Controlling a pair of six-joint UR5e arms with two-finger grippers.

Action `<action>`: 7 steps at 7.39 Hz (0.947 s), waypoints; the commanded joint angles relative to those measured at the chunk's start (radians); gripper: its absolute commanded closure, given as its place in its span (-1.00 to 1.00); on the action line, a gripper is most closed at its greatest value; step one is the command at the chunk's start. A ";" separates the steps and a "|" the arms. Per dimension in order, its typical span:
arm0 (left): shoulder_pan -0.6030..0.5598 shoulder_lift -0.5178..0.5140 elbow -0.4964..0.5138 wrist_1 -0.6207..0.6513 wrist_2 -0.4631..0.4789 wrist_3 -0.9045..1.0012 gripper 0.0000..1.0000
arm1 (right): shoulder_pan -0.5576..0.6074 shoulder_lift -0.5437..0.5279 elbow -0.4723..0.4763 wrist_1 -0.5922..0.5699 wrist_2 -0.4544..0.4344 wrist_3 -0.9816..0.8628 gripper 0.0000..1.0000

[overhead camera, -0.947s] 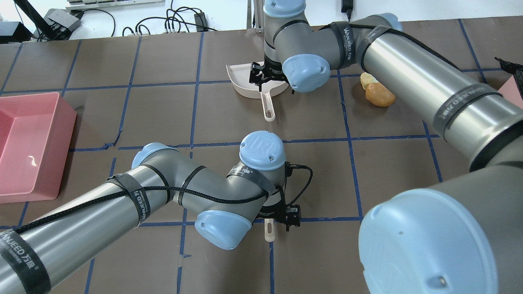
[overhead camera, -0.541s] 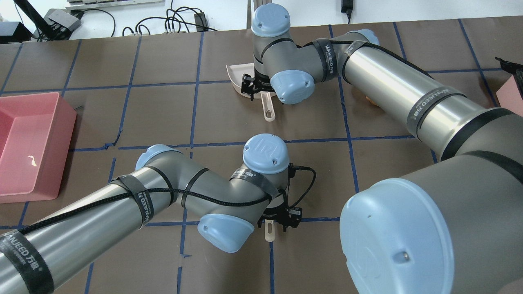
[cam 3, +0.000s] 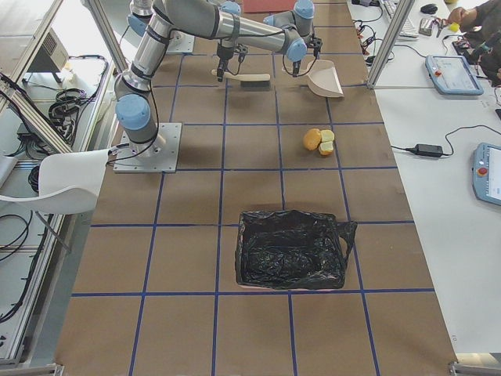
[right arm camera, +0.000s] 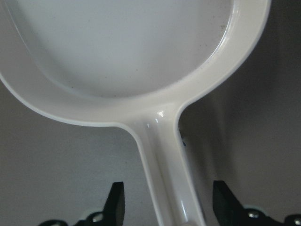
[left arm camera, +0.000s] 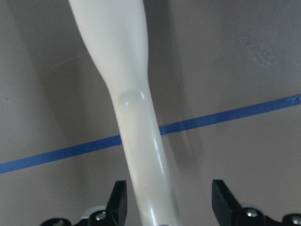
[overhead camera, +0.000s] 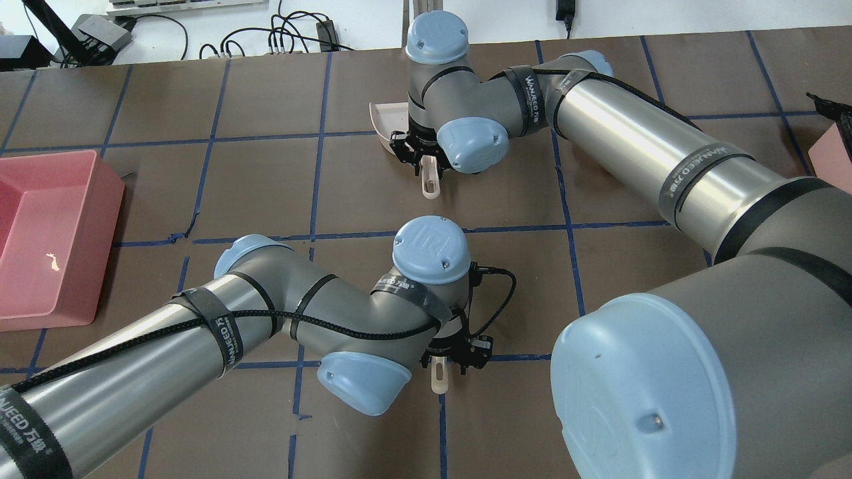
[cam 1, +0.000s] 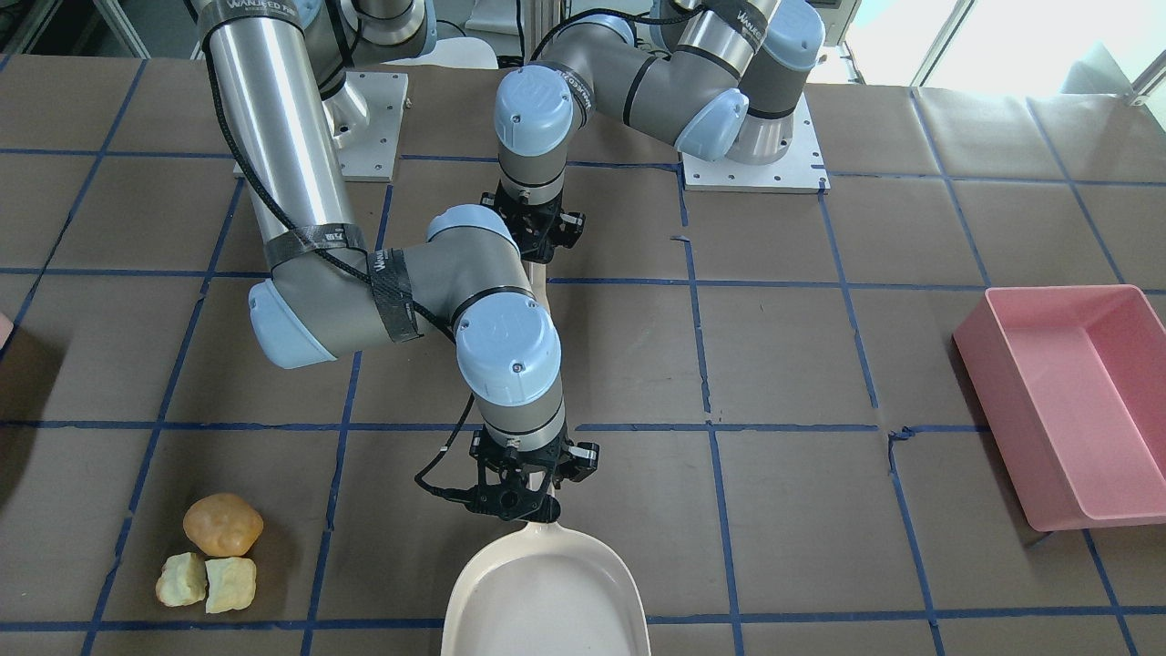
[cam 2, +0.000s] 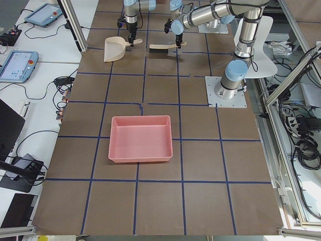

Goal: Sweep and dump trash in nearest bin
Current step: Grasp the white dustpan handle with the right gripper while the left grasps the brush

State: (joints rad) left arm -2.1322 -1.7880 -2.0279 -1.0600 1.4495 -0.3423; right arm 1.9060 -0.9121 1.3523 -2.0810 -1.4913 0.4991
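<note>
The trash lies in the front-facing view: a tan-brown lump (cam 1: 223, 524) with two pale yellow-green chunks (cam 1: 180, 579) (cam 1: 230, 583) beside it. It is hidden behind my right arm in the overhead view. My right gripper (cam 1: 515, 483) (right arm camera: 168, 202) is open and straddles the handle of the cream dustpan (cam 1: 547, 592) (right arm camera: 127, 47), with gaps on both sides. My left gripper (overhead camera: 456, 352) (left arm camera: 169, 202) is open and straddles the cream brush handle (left arm camera: 136, 117) (overhead camera: 438, 380). The brush head is hidden under the arm.
A pink bin (overhead camera: 40, 233) (cam 1: 1075, 401) stands at the table's left end. A bin lined with a black bag (cam 3: 290, 251) stands toward the right end, closer to the trash (cam 3: 317, 141). Blue tape lines grid the brown table.
My right wrist has moved slightly left and nearer, and down toward the dustpan handle, so it now covers most of the pan, and my right arm hides the trash. My left arm has hardly moved.
</note>
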 commanded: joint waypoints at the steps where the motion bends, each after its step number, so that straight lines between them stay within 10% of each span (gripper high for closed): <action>1: 0.001 0.001 0.000 0.000 0.000 0.000 0.64 | -0.008 -0.004 -0.001 0.004 0.042 -0.013 0.72; 3: 0.001 0.007 0.005 0.002 -0.001 0.003 0.99 | -0.039 -0.017 -0.010 0.042 0.043 -0.065 0.79; 7: 0.017 0.106 0.009 -0.017 0.009 0.000 1.00 | -0.181 -0.190 0.001 0.286 0.043 -0.343 0.78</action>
State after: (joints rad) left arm -2.1227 -1.7315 -2.0189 -1.0663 1.4534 -0.3356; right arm 1.7722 -1.0423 1.3465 -1.8783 -1.4470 0.2504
